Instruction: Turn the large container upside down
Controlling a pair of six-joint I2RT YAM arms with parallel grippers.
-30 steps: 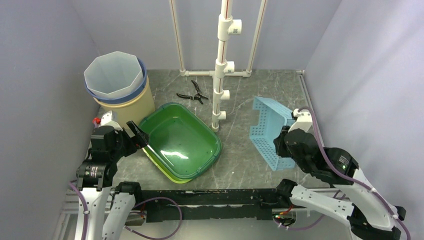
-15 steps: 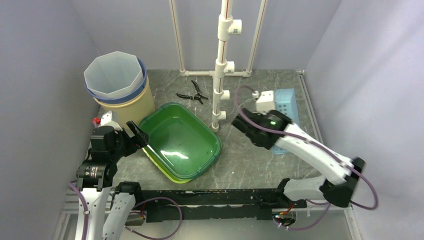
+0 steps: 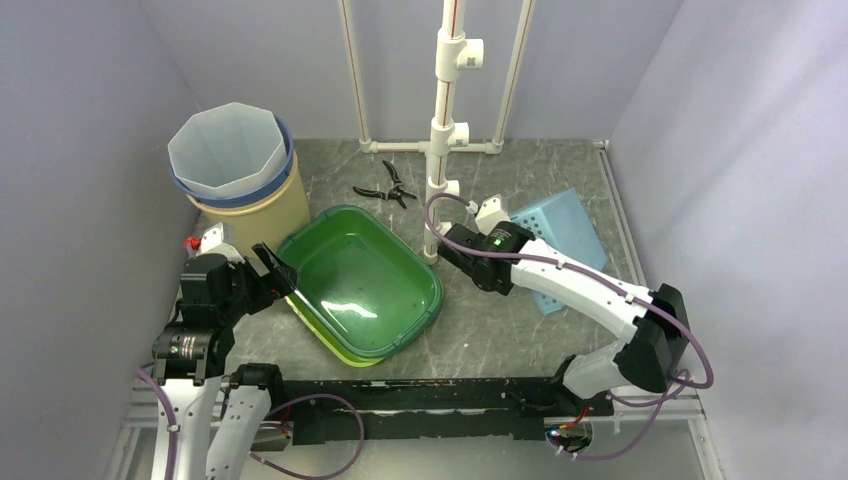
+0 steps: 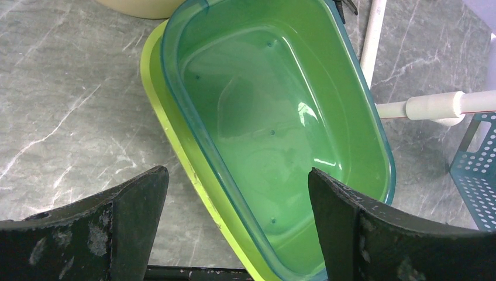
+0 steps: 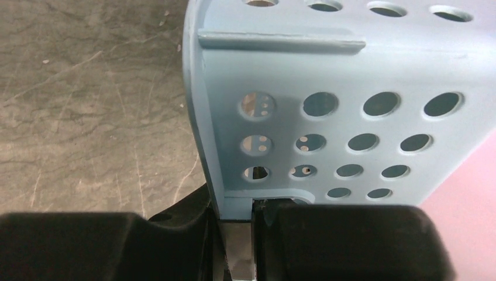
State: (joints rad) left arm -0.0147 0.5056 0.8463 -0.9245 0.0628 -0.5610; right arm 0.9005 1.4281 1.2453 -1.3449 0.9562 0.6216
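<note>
Occupying the far left corner of the grey marbled surface (image 3: 520,330): a cream bucket (image 3: 262,215), standing upright, with a white faceted liner in its mouth.

Lying just beside it toward the near edge, left of middle: a green tub (image 3: 360,280), open side up, nested in a yellow-green one whose rim shows along the near left side.

Sitting on the right half, toward the far edge: the blue basket (image 3: 565,220), perforated, tilted with its base turned up and toward the far right, its lower side down at the surface. Not upright, and not lying flat on its rim either.

Rising from the middle of the far edge: a white pipe stand (image 3: 445,130), between tub and basket.

Clenched on the basket's rim, at its left end: the right claw (image 5: 237,234), both fingers (image 5: 351,246) pinching the plastic wall in the wrist view.

Hanging released at the tub's near left rim: the left claw (image 4: 235,174), jaws spread wide, one finger above bare surface, the other above the tub's inside. Not touching the rim.

Resting near the far edge, left of the pipe stand: black pliers (image 3: 385,187).
</note>
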